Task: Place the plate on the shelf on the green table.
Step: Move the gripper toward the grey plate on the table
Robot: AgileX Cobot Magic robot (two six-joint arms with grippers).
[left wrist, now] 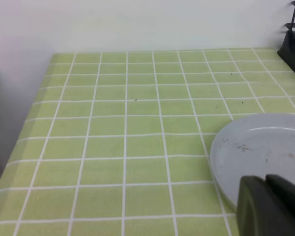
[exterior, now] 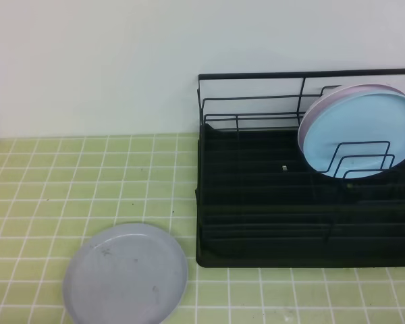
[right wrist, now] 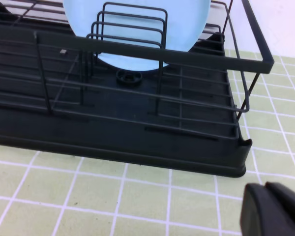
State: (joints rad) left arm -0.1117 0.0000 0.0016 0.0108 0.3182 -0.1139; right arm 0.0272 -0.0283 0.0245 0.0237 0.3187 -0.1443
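Lying flat on green table: plate | shelf beside | both grippers pressed together

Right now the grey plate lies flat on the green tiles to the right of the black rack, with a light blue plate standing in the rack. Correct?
Not quite. The grey plate lies left of the black rack, as the exterior high view shows. The light blue plate does stand in the rack.

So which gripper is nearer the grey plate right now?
Left. The left gripper sits right at the plate's near edge. The right gripper is over by the shelf's front corner, with no grey plate in its view.
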